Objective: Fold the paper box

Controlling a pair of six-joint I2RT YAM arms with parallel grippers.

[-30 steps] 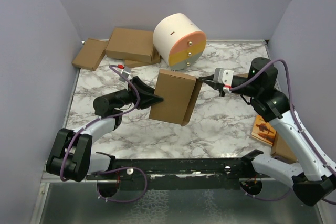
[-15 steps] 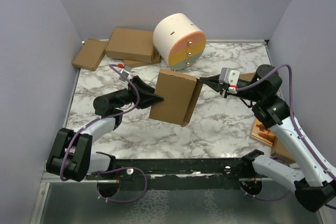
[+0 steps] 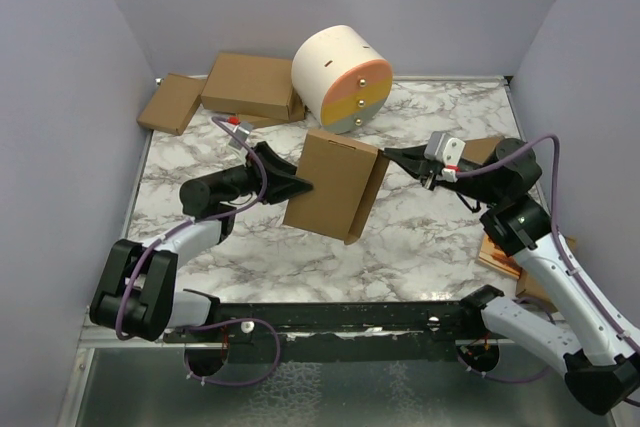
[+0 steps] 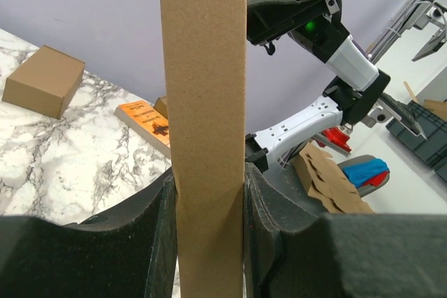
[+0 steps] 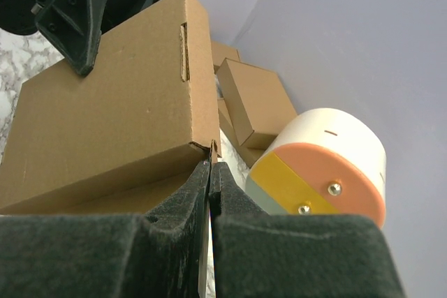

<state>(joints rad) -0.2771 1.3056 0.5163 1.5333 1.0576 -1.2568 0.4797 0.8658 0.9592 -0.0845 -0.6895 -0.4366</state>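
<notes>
The paper box (image 3: 335, 182), a thin brown cardboard mailer, hangs tilted above the marble table (image 3: 420, 237). My left gripper (image 3: 303, 187) is shut on its left edge. In the left wrist view the narrow side of the box (image 4: 208, 102) stands upright between the two black pads (image 4: 269, 207). My right gripper (image 3: 387, 155) is shut on the thin side flap at the box's upper right corner. In the right wrist view that flap's edge (image 5: 212, 150) pokes out from the closed gripper (image 5: 210, 165), beside the box's wide face (image 5: 119, 109) with its slit.
A white cylinder with an orange and yellow face (image 3: 342, 77) stands just behind the box. Brown cartons (image 3: 250, 85) (image 3: 172, 103) lie at the back left. An orange book (image 3: 503, 247) and another carton (image 3: 482, 147) lie by the right wall.
The right arm's wrist and elbow have shifted to the right, while its gripper stays on the flap. The box and the left gripper have barely moved.
</notes>
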